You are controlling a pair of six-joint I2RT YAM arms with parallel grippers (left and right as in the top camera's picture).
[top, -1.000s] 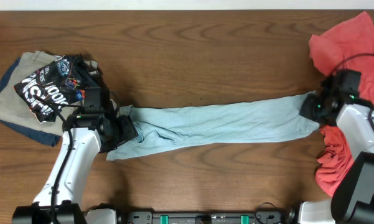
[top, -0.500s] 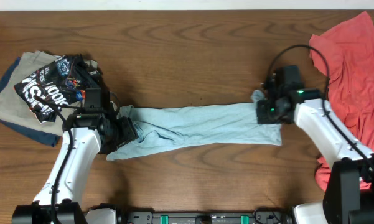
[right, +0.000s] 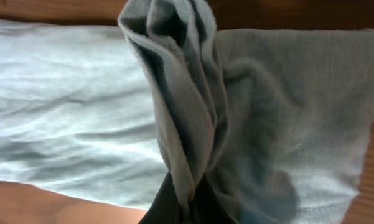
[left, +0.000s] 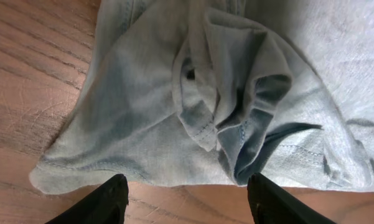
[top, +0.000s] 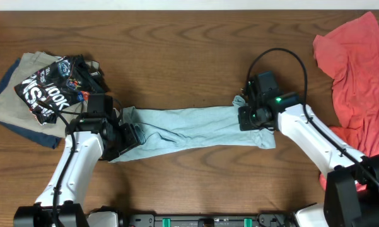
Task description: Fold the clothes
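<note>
Now the wooden table holds the coral-red shirt, untouched at far right, and the light blue T-shirt, lying mid-table and shorter than a second ago. The right gripper, clamped on its right end, has carried that end leftward, starting the fold. The left gripper waits, fingers spread, over the left end.

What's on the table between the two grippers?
The light blue T-shirt, a long band from the left gripper to the right gripper, which pinches its end. The overhead view shows it.
</note>
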